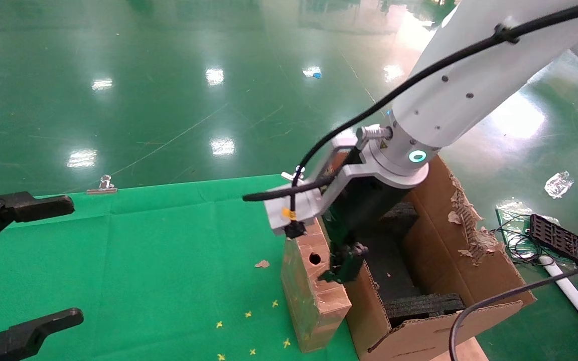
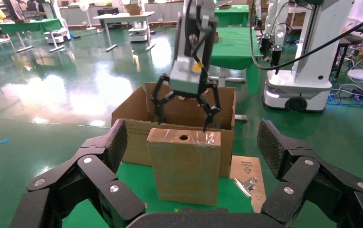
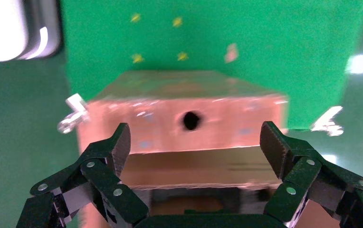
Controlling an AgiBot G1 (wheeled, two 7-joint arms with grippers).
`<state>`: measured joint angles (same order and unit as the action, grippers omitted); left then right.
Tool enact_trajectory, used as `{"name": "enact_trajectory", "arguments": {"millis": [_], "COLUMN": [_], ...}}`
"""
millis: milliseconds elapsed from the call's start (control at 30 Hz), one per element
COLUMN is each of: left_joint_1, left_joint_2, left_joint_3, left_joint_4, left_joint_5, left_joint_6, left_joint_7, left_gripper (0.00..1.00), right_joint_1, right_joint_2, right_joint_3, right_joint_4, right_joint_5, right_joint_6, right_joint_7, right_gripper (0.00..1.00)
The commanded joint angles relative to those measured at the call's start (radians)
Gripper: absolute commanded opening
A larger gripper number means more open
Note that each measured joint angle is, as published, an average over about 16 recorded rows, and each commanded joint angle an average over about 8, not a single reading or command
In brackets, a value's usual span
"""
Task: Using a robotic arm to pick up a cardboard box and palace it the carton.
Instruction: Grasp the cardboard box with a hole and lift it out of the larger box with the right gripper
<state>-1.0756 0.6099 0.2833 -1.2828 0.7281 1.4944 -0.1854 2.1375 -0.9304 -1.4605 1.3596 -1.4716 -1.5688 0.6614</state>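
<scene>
The cardboard box (image 1: 314, 286) stands upright on the green table, its narrow top face with a round hole up, close to the carton's (image 1: 484, 271) near wall. The carton is open, with black foam inserts (image 1: 422, 303) and a torn flap (image 1: 469, 220). The robotic arm (image 1: 459, 95) reaches down over the carton. My right gripper (image 1: 336, 258) is open and empty just above the box's top, over the box and carton edge; in the right wrist view (image 3: 196, 142) the box (image 3: 227, 118) reaches past both fingers. My left gripper (image 1: 73, 259) is open and parked at the table's left; it shows in the left wrist view (image 2: 191, 133), facing the box (image 2: 184, 166).
A binder clip (image 1: 102, 184) holds the cloth at the table's far edge. Another clip (image 2: 243, 184) lies on a cardboard sheet (image 2: 246, 164) beside the carton (image 2: 132, 114). A black tray with cables (image 1: 562, 238) and a plastic wrapper (image 1: 557, 183) lie on the floor at right.
</scene>
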Motion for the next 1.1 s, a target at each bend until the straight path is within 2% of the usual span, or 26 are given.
{"name": "enact_trajectory", "arguments": {"millis": [33, 300, 667, 767, 900, 1100], "left_joint_1": [0.0, 0.0, 0.0, 0.0, 0.0, -0.001], "left_joint_2": [0.0, 0.0, -0.001, -0.001, -0.001, -0.001], "left_joint_3": [0.0, 0.001, 0.001, 0.002, 0.002, 0.002], "left_joint_4": [0.0, 0.0, 0.0, 0.0, 0.0, 0.0], "left_joint_5": [0.0, 0.0, -0.001, -0.001, -0.001, -0.002], "left_joint_6": [0.0, 0.0, -0.001, -0.001, -0.001, -0.001], "left_joint_7": [0.0, 0.0, 0.001, 0.001, 0.001, 0.001], "left_gripper": [1.0, 1.0, 1.0, 1.0, 1.0, 1.0], "right_joint_1": [0.018, 0.036, 0.083, 0.103, 0.116, 0.078], "right_joint_2": [-0.002, -0.016, 0.002, 0.021, 0.028, -0.003], "right_joint_3": [-0.048, -0.143, -0.172, -0.17, -0.181, -0.215], "right_joint_4": [0.001, 0.001, -0.002, -0.007, -0.031, -0.16], "right_joint_5": [0.011, 0.035, 0.071, 0.08, 0.097, 0.156], "right_joint_6": [0.004, 0.024, 0.055, 0.063, 0.053, 0.022], "right_joint_7": [0.007, 0.03, 0.083, 0.156, 0.318, 0.551], "right_gripper": [1.0, 1.0, 1.0, 1.0, 1.0, 1.0]}}
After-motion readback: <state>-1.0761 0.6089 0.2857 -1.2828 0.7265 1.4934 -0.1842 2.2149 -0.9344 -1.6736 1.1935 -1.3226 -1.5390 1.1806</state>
